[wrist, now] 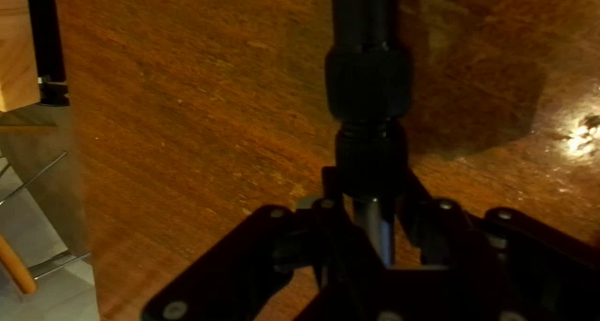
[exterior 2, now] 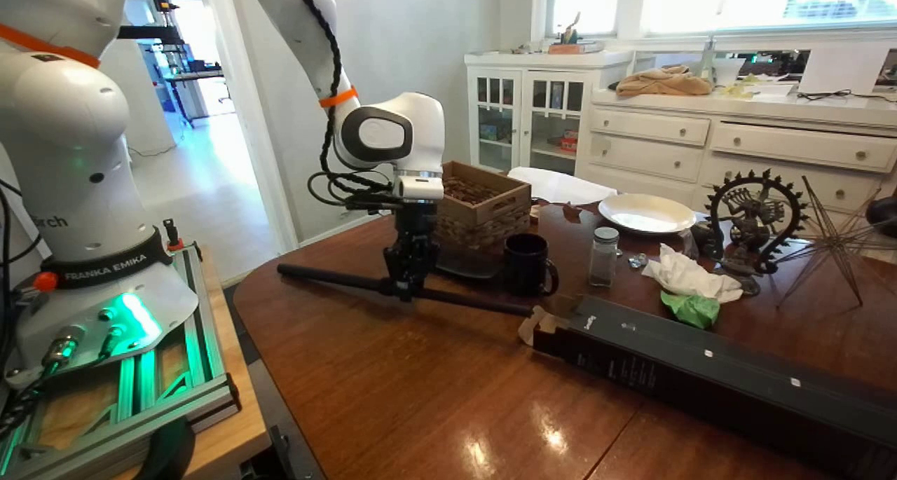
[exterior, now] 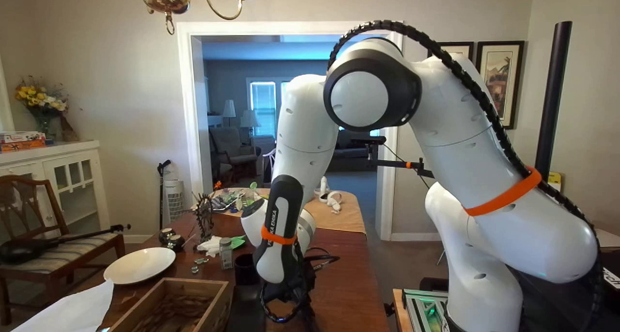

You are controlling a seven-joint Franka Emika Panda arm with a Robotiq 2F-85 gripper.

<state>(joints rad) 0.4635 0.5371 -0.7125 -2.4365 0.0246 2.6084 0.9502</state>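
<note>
A long black pole (exterior 2: pixel 476 300) with a ribbed collar lies low over the wooden table (exterior 2: pixel 392 368). My gripper (exterior 2: pixel 403 291) points down over the pole's middle and is shut on it. From the wrist view, the gripper's dark fingers (wrist: pixel 330 178) flank the thin shaft just below the collar of the pole (wrist: pixel 368 84) on both sides. The right-hand end of the pole reaches the torn brown opening of a long black box (exterior 2: pixel 701 368) in an exterior view. Whether the pole rests on the table or hangs just above it I cannot tell. Fingertip contact is partly lost in darkness.
A black mug (exterior 2: pixel 525 263) and a wooden basket (exterior 2: pixel 483 217) stand close behind the gripper. Farther along are a glass jar (exterior 2: pixel 603 259), a white plate (exterior 2: pixel 648 214), crumpled paper (exterior 2: pixel 690 277) and a statue (exterior 2: pixel 753 221). The table edge (wrist: pixel 77 171) lies left in the wrist view.
</note>
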